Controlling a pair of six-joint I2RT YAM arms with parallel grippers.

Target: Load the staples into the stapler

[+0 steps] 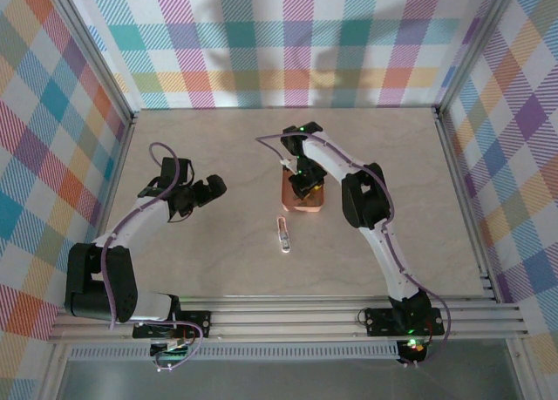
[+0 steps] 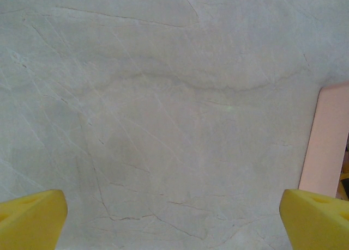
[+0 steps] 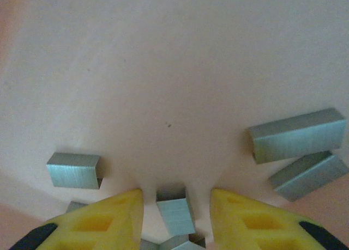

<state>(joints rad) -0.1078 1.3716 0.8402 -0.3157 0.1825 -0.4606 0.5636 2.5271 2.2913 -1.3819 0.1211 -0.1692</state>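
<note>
The staples lie as several short grey strips on the floor of the salmon-orange tray (image 3: 163, 70). One strip (image 3: 175, 213) sits between my right gripper's (image 3: 175, 195) yellow fingertips, with a gap on each side. The right gripper is open and low inside the tray (image 1: 303, 206). Other strips lie to the left (image 3: 73, 170) and to the right (image 3: 297, 134). The pale pink and white stapler (image 1: 282, 233) lies on the table just in front of the tray. My left gripper (image 1: 215, 187) hovers open over bare table to the left of both, holding nothing.
The marble-look table (image 1: 218, 261) is walled by plaid panels on three sides. In the left wrist view the yellow fingertips (image 2: 32, 214) stand wide apart, and the tray's pink edge (image 2: 327, 141) shows at the right.
</note>
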